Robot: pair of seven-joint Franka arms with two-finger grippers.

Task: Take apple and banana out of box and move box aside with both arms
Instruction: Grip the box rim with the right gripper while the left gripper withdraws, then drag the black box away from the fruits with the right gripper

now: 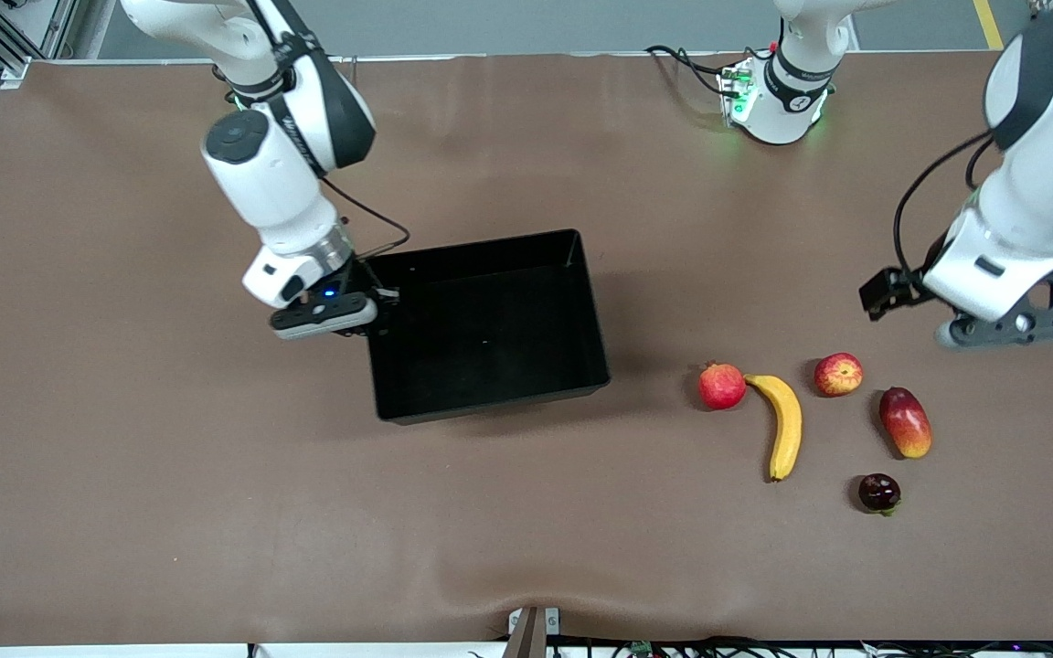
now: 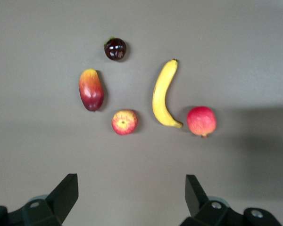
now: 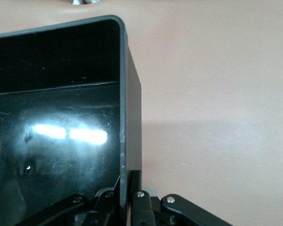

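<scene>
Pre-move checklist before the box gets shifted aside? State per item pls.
1. Shallow glossy black plastic box holds no fruit: ok.
2. Small red-and-yellow streaked apple out on the table: ok, lying toward the left arm's end.
3. Long curved yellow banana out on the table: ok, beside the apple and nearer the front camera.
4. Right gripper shut on the box wall at the right arm's end: ok, one finger on each side of the wall in the right wrist view.
5. Left gripper on the box: not ok, it is open and hangs over the bare table by the fruit.
6. Box wall at the left arm's end free to grasp: ok.
</scene>
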